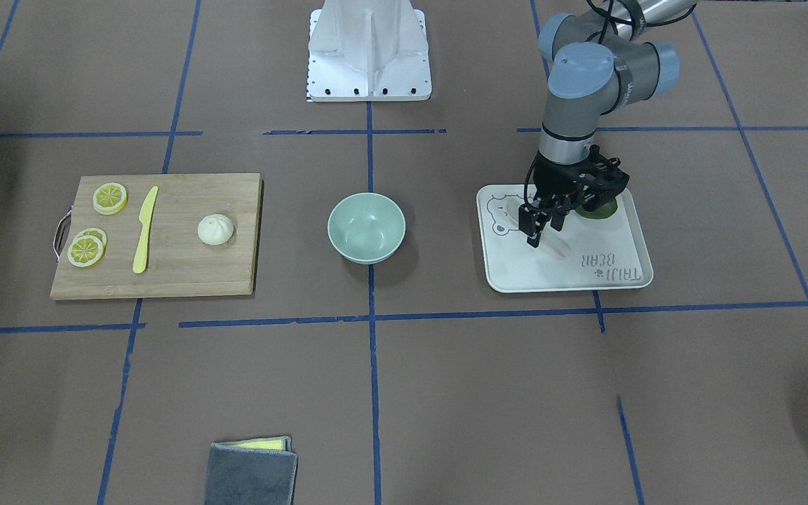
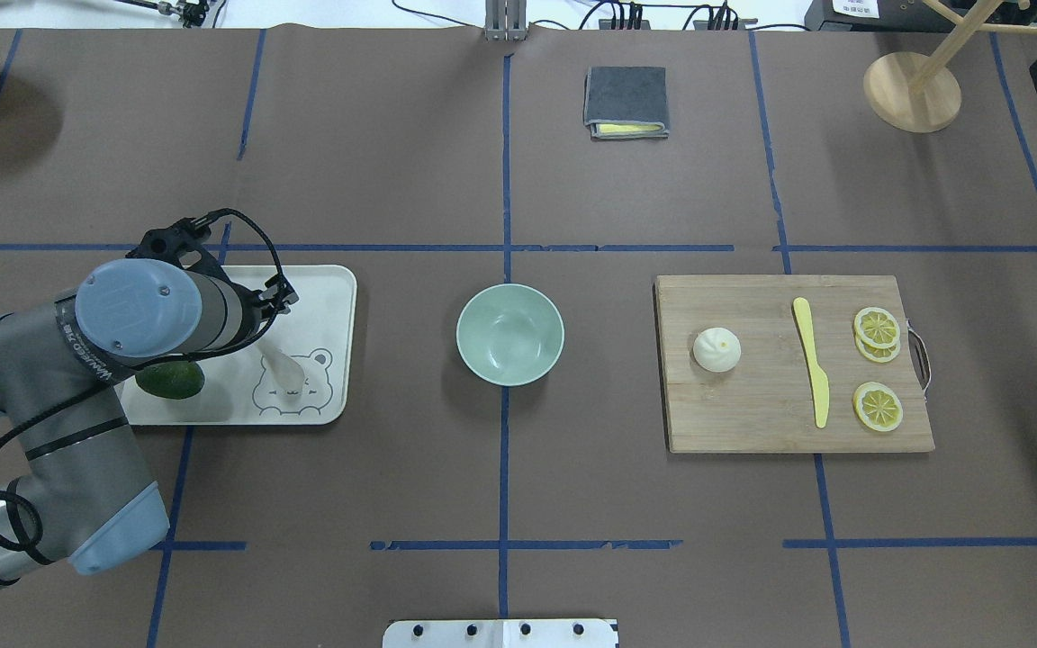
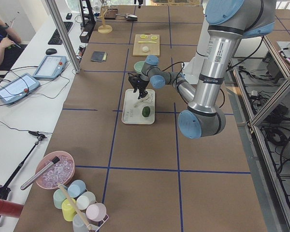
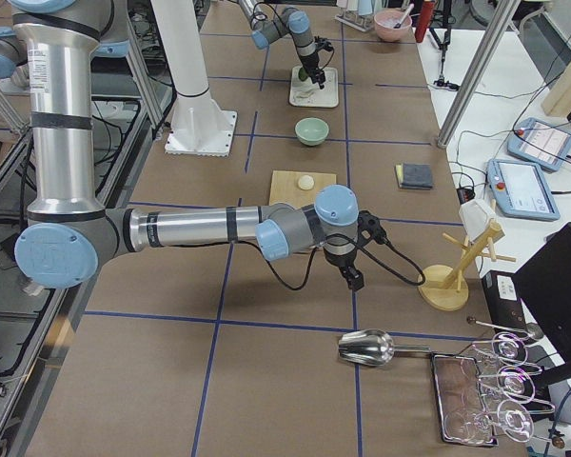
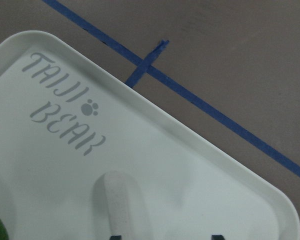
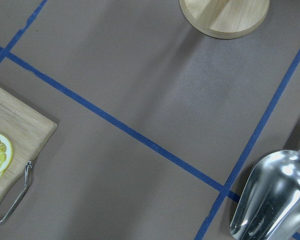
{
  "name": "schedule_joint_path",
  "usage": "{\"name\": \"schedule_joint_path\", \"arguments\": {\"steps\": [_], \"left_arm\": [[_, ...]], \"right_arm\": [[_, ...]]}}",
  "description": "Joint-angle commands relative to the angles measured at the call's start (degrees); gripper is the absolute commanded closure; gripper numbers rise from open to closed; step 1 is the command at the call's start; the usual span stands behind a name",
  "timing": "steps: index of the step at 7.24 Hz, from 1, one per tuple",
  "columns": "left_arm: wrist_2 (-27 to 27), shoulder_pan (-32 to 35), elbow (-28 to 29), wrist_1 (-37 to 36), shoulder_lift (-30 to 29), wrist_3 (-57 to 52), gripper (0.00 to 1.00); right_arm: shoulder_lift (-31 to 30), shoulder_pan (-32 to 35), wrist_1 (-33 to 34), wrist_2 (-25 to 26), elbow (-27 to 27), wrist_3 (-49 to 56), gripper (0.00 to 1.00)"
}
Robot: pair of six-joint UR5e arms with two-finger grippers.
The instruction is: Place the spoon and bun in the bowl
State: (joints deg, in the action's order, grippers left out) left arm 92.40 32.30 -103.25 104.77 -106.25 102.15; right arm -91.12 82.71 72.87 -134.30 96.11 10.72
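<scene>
The pale spoon lies on a white bear-print tray; it also shows in the left wrist view. My left gripper hangs just above it, open, with its fingertips at either side of the spoon's end. The white bun sits on a wooden cutting board. The mint-green bowl stands empty at the table's middle, between tray and board. My right gripper shows only in the exterior right view, low over bare table beyond the board; it is open.
A dark green lime lies on the tray beside the left arm. A yellow knife and lemon slices share the board. A folded grey cloth, a wooden stand and a metal scoop lie farther off.
</scene>
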Motion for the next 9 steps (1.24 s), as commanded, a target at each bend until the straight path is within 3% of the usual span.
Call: {"name": "schedule_joint_path", "arguments": {"steps": [1, 2, 3, 4, 5, 9], "left_arm": [[-0.2, -0.1, 2.6, -0.1, -0.4, -0.9, 0.33], [-0.2, -0.4, 2.9, -0.1, -0.4, -0.8, 0.36], [-0.4, -0.4, 2.9, 0.0, -0.5, -0.3, 0.49], [-1.4, -0.5, 3.0, 0.2, -0.4, 0.0, 0.67], [-1.7, -0.5, 2.9, 0.3, -0.4, -0.4, 1.00], [-1.7, -0.5, 1.0, 0.1, -0.8, -0.8, 1.00]], "right_arm": [[0.1, 0.0, 0.0, 0.0, 0.0, 0.0, 0.00], [0.1, 0.0, 0.0, 0.0, 0.0, 0.0, 0.00], [0.1, 0.0, 0.0, 0.0, 0.0, 0.0, 0.00], [0.1, 0.0, 0.0, 0.0, 0.0, 0.0, 0.00], [0.1, 0.0, 0.0, 0.0, -0.1, 0.0, 0.00], [0.2, 0.0, 0.0, 0.0, -0.2, 0.0, 0.00]]}}
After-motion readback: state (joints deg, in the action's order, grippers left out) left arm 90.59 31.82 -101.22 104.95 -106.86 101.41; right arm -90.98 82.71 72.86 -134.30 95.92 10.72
